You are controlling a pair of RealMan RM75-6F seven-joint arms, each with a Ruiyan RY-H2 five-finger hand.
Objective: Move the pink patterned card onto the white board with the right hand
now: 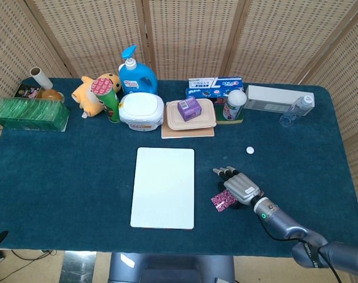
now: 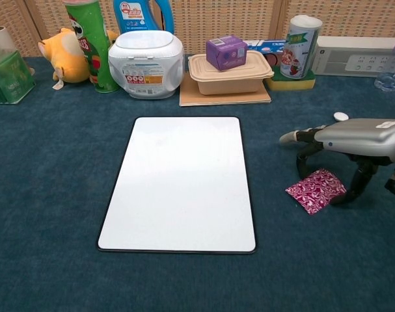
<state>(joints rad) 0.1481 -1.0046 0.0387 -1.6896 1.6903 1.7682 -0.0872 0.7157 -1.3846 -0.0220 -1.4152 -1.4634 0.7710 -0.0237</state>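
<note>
The pink patterned card lies flat on the blue tablecloth, a short way right of the white board. My right hand hovers palm-down just over the card's right part. Its thumb and index finger point down, with tips near the cloth around the card; nothing is held. In the head view the same hand covers the right edge of the card, and the board lies bare to its left. My left hand is not visible.
Along the far edge stand a green box, a plush toy, a chip can, a wipes tub, a takeaway box with a purple carton on it, a cup and a bottle. A small white cap lies behind the hand.
</note>
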